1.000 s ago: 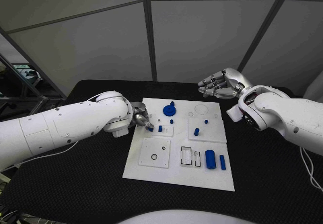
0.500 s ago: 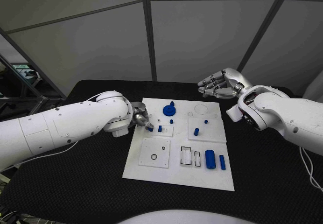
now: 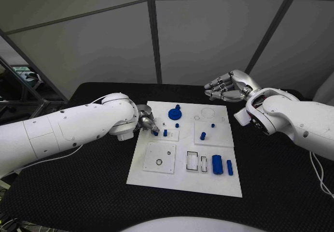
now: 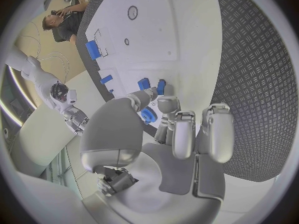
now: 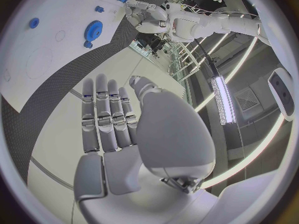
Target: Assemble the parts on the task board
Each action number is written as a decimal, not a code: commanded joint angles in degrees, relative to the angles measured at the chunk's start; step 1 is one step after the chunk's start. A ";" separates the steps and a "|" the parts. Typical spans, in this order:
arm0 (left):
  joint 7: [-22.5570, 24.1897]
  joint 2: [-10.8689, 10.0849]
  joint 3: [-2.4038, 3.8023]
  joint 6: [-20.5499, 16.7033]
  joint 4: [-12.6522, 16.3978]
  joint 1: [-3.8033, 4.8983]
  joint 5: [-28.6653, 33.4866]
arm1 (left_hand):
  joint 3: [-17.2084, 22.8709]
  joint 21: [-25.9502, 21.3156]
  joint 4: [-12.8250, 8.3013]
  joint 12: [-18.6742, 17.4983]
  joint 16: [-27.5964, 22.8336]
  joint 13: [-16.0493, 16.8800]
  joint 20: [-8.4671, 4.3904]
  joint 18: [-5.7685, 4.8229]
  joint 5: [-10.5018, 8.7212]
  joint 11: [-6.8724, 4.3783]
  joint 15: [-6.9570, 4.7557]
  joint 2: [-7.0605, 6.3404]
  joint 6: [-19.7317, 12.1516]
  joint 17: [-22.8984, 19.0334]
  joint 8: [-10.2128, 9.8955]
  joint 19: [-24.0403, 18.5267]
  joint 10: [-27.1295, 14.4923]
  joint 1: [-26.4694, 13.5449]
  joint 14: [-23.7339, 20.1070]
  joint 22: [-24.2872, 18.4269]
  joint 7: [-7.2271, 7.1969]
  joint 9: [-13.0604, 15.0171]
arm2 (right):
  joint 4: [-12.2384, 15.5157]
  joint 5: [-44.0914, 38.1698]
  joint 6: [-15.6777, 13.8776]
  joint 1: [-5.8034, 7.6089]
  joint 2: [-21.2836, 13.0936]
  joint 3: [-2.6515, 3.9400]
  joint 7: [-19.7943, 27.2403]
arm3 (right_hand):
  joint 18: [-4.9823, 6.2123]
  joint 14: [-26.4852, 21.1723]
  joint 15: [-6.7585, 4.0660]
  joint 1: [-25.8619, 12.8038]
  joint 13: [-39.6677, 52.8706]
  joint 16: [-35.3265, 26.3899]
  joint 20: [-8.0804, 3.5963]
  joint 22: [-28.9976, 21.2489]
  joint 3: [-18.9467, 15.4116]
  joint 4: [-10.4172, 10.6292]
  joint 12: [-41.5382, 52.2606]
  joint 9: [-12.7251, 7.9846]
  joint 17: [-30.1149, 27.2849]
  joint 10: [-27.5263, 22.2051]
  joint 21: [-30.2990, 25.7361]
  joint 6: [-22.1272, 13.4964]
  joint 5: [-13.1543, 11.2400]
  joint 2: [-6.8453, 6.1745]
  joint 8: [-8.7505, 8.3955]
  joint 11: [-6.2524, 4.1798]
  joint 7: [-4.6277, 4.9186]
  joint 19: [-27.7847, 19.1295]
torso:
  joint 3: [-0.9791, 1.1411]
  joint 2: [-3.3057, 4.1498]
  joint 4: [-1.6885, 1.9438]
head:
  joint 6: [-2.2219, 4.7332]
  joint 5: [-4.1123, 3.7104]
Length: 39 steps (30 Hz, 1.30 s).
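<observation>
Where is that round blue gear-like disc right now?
In the head view, the round blue gear-like disc sits near the far edge of the white task board, just right of the left robot hand.

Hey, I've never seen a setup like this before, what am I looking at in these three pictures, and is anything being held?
This is a robot with two white arms, each ending in a silver robot hand. One picture comes from a camera on its head, looking down at a black table. The two round pictures come from cameras at its wrists, behind each hand.

On the table lies a white task board with small blue parts: a gear, short pegs, and two longer pieces near its front edge.

The left robot hand is down at the board's left edge, fingertips at a small blue part; it seems to pinch it, though the grip isn't clear. The right robot hand hangs above the table behind the board, holding nothing, fingers loosely curled.
</observation>
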 commanded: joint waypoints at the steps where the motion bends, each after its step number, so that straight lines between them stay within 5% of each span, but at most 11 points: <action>1: -0.86 0.34 -0.25 2.06 -0.13 -0.23 0.04 | -0.75 0.40 0.21 -0.12 0.39 -0.14 -0.44 -0.08 -0.06 -0.33 -0.53 0.14 0.43 12.44 -0.20 0.53 0.05 -0.90 5.21 5.74 0.02 -0.18 | 0.16 0.16 0.28 0.11 -0.04 0.03 0.21 | 0.63 0.44 0.09 -0.52 -0.05 -0.17 -0.01 -0.05 0.13 0.23 -0.27 0.01 -0.04 0.03 -0.20 -0.30 0.19 0.11 -0.19 0.19 0.03 0.31 | -0.01 -0.02 0.00 | -0.04 -0.04; 17: -1.17 0.90 -0.30 1.34 -1.15 -0.23 0.04 | -5.60 0.63 2.58 2.53 0.40 3.25 -0.72 -0.20 -0.11 -0.59 -0.80 0.26 1.95 12.47 -0.21 0.85 1.04 -3.09 5.22 6.23 -0.31 -0.35 | 0.17 0.16 0.28 0.11 -0.09 0.03 0.21 | 0.63 0.44 0.10 -0.55 -0.07 -0.20 0.00 -0.07 0.13 0.24 -0.27 0.01 -0.04 0.03 -0.24 -0.31 0.22 0.10 -0.19 0.20 0.04 0.33 | -0.01 0.00 0.00 | -0.08 -0.17; 39: -0.90 0.25 -0.25 -1.60 -1.12 -0.24 0.02 | -20.99 0.53 9.04 3.21 0.40 4.01 -0.68 -0.23 0.03 -0.39 -0.71 0.75 2.76 12.48 -0.83 1.05 0.83 -4.74 5.22 6.59 -0.10 -0.60 | 0.19 0.16 0.32 0.11 -0.24 0.03 0.20 | 0.62 0.45 0.10 -0.62 -0.09 -0.24 0.00 -0.10 0.11 0.27 -0.28 0.01 -0.04 0.01 -0.29 -0.32 0.24 0.07 -0.19 0.21 0.05 0.36 | -0.06 -0.02 0.01 | 0.15 -0.35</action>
